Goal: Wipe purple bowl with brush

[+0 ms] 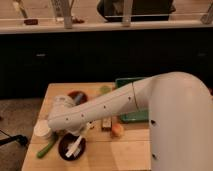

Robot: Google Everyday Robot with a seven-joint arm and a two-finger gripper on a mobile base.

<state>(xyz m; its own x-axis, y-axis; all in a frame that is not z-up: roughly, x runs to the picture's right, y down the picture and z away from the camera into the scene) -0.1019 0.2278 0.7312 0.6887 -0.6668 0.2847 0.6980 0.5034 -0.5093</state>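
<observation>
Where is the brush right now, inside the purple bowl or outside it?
Inside: the brush shows white against the dark inside of the purple bowl; the tool is just above it.

Single cam. It sits high and close behind the robot arm [125, 100], pitched down and facing forward. The arm's white bulk fills the frame from 3 to 5 o'clock. The wooden table [117, 156] is near, running from centre to 7 o'clock. The dark cabinet front [100, 55] and counter [100, 25] lie beyond at 12 o'clock. The gripper [80, 133] is at 7 o'clock, over the purple bowl [64, 148].
</observation>
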